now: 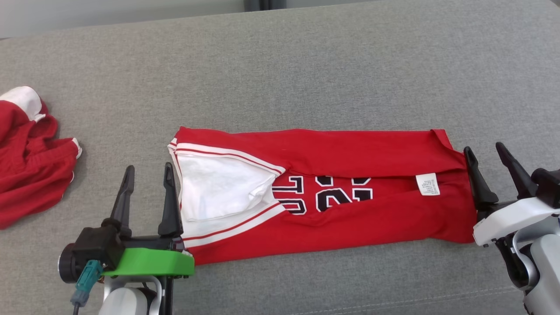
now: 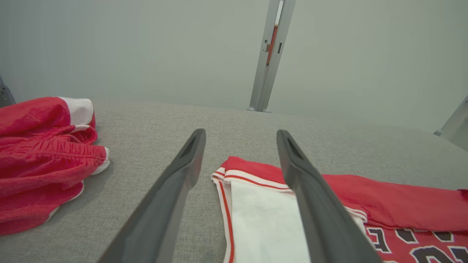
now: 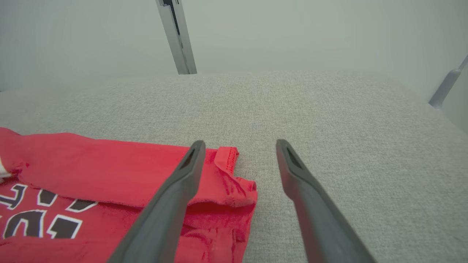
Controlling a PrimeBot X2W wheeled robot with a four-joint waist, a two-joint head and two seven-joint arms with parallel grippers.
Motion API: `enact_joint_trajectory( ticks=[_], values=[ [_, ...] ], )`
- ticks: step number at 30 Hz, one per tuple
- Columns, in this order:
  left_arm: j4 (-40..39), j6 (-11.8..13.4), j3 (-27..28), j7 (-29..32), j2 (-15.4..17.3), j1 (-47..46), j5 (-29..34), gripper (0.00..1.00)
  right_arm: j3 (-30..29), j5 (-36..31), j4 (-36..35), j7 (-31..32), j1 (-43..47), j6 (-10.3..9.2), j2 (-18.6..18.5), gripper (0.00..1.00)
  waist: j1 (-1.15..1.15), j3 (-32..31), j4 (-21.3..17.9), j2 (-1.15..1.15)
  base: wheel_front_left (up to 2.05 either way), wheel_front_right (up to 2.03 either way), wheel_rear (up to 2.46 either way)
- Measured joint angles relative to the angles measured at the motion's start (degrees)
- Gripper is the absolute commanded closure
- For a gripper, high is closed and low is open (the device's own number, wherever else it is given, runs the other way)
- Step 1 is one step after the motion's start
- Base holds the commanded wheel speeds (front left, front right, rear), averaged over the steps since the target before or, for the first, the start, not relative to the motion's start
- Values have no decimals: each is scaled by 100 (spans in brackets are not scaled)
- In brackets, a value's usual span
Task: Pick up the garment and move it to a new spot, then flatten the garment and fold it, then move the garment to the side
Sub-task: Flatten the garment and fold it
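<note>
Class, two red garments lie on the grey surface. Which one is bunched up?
The red heap with white trim on the robot's far left. The other, the lettered jersey, lies spread out long between left gripper and right gripper.

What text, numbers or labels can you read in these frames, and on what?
On the red jersey, black white-edged characters: cut off by the fold, not readable whole.
On the jersey's white tag: print too small to read.
On the crumpled red garment: no text seen.
</note>
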Motion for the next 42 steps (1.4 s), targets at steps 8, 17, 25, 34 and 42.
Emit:
enact_joint_trajectory(
  ticks=[8, 17, 25, 34, 42],
  values=[
    [-175, -154, 521, 0, -264, 167, 617, 0, 167, 212, 1184, 0, -318, 0, 205, 0, 0, 32, 144, 0, 0, 0, 0],
    [-164, -237, 770, 0, -348, 234, 928, 0, 348, 882, 2108, -20, -613, -1, 564, 35, 0, 85, 206, 0, 0, 0, 0],
    [-197, -134, 733, 0, -357, 298, 929, 0, 704, 1372, 2195, -26, -705, -4, 670, 100, 0, 40, 246, 0, 0, 0, 0],
    [-223, -91, 776, 0, -359, 425, 971, 0, 155, 1484, 2170, -9, -707, 1, 44, 100, 0, -213, 233, 0, 0, 0, 0],
    [-214, -116, 838, 0, -360, 579, 971, 0, -279, 1457, 2260, -9, -636, 0, -557, 100, 0, -501, 216, 0, 0, 0, 0]
  ],
)
